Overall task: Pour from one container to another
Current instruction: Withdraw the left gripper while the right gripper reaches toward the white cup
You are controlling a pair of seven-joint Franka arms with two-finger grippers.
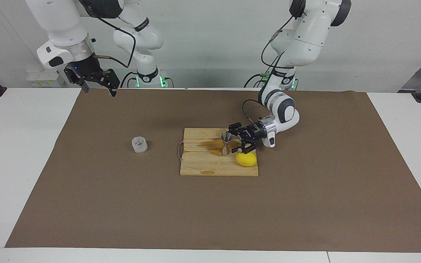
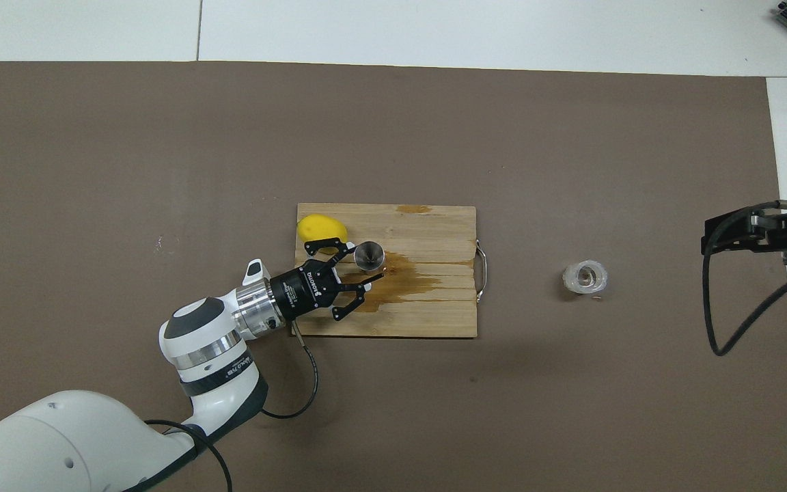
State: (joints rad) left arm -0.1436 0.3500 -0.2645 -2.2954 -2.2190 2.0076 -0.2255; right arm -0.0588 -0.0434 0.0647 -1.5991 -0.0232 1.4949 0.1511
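I've got the left gripper low over the cutting board, fingers spread apart w/ nothing clamped. The jigger stands upright on the board just off the fingertips, toward the right arm's end; from the overhead view the jigger sits beside the tip of one finger, and I can't tell whether they touch. So the jigger is free of the gripper, resting on its own base at the edge of a brown wet stain on the wood.

A lemon lies on the board's corner toward the left arm's end, farther from the robots than the gripper, right by the finger farther from the robots.

The glass tumbler stands on the brown mat covering the desk, well apart from the board, toward the right arm's end. No gripper near it.

The right gripper waits raised over the middle of the mat's side edge at the right arm's end, fingers apart, holding nothing; in the overhead view the right gripper shows at the frame's edge.
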